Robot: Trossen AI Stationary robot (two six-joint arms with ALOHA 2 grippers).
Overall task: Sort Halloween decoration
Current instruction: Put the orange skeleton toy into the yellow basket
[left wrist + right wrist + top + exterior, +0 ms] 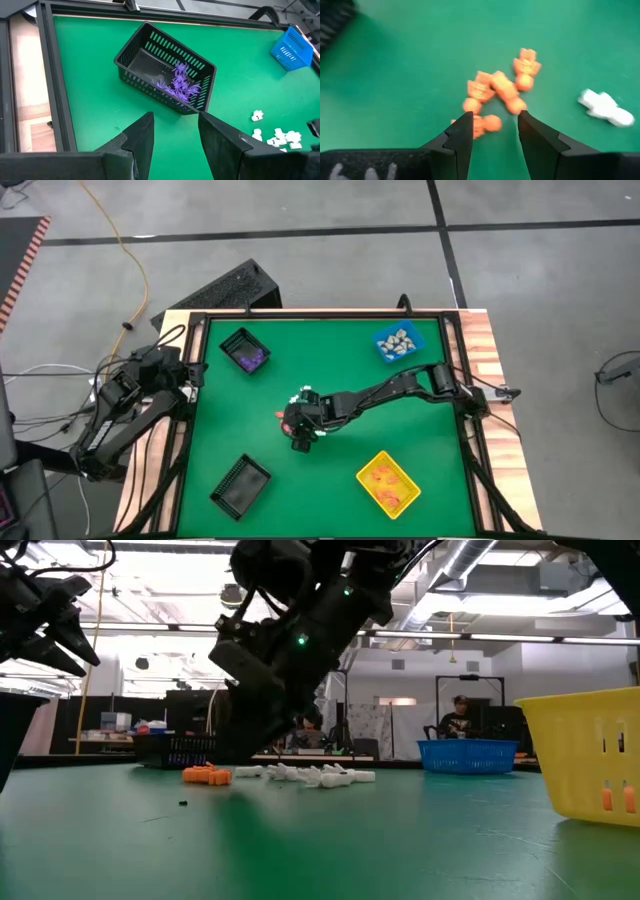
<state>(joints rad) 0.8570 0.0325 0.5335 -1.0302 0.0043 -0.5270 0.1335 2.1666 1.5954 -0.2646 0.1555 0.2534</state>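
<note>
Green felt covers the surface (pixel 330 380), which sits inside a dark frame with wood-look side strips. At the far left edge the left gripper (pixel 175 132) waits off the felt, its fingers (pixel 142 135) parted with nothing between them; it faces a black slotted plastic bin (pixel 165 67) at the far left of the surface, which holds small purple pieces (pixel 180 85). A second black slotted bin (pixel 240 484) sits at the near left.

Near the middle of the surface the right gripper (pixel 494 127) hangs low over the loose Halloween decoration: a little cluster of orange figurine pieces (pixel 497 90) lying on the felt. Its fingers (pixel 462 132) stand partly open with nothing gripped, and one orange piece (pixel 482 122) lies just by the gap between the tips. Just right of the orange cluster a scatter of small white pieces (pixel 315 775) lies on the felt.

At the near right, a yellow slotted plastic bin (pixel 388 482) holds orange pieces. At the far right, a blue slotted plastic bin (pixel 398 344) holds pale beige pieces.
</note>
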